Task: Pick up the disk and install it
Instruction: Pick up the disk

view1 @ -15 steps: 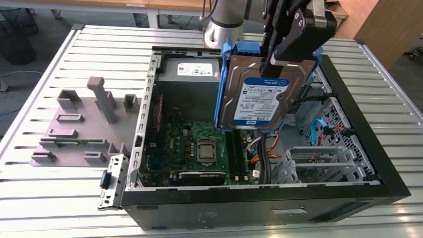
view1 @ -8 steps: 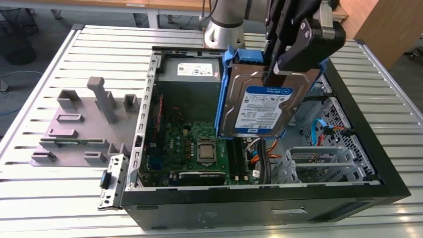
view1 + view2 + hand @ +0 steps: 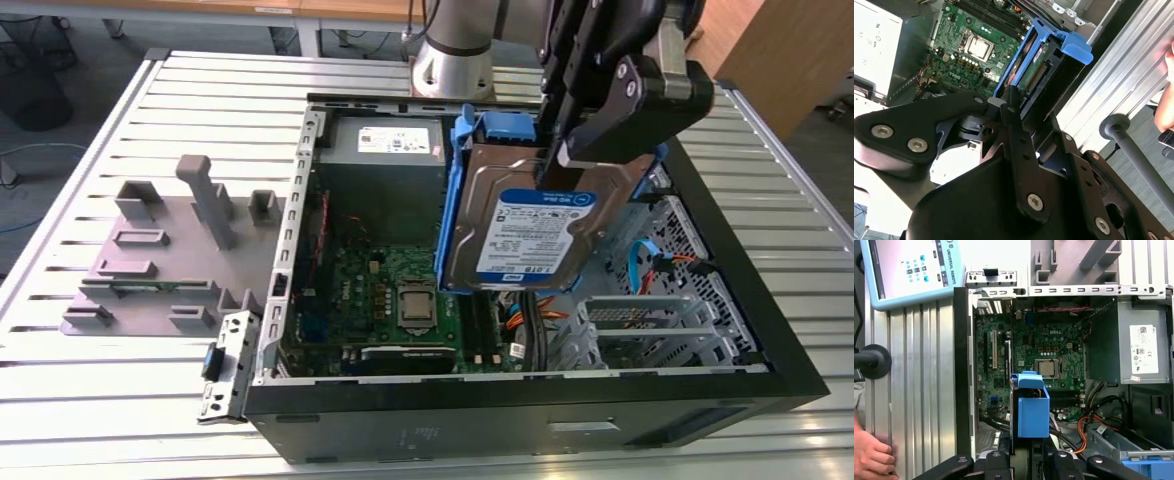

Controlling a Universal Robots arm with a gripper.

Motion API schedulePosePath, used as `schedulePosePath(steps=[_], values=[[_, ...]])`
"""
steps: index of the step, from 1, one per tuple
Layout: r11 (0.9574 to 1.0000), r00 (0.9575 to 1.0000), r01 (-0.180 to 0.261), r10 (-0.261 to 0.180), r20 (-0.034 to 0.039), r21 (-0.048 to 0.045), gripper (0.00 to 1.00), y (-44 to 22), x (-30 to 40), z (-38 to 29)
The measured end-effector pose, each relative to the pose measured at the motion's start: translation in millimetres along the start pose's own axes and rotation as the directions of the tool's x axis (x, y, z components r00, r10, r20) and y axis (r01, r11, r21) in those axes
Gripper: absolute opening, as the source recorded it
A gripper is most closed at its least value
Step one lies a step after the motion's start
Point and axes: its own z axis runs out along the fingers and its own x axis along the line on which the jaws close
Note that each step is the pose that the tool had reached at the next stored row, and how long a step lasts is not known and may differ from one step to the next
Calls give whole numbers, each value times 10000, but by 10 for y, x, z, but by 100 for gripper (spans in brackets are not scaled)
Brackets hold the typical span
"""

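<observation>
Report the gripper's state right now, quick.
Gripper: closed on the disk, holding it above the open computer case.

We find the case (image 3: pixel 534 412) open on top, room free above the motherboard (image 3: pixel 387 280); on the exterior view's right the drive cage (image 3: pixel 641 322) and cables (image 3: pixel 535 322) crowd the space beneath the disk (image 3: pixel 527 235).

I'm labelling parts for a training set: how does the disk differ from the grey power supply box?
The disk hangs tilted in the claw above the case; the power supply box sits inside it. The disk has a blue frame; the box is plain grey. Both carry a label.
</observation>
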Motion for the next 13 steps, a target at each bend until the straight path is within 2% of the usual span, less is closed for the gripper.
schedulePosePath(steps=[6, 9, 10, 11, 13], values=[[10000, 10000, 2, -2, -3, 0, 35, -1, 1, 0], [10000, 10000, 3, -3, -3, 0, 35, -28, 1, 0], [10000, 10000, 2, -2, -2, 0, 35, -47, 2, -1], [10000, 10000, 1, -1, -3, -12, 35, -176, 3, -4], [10000, 10000, 2, -2, -4, -26, 35, -230, 3, -5]])
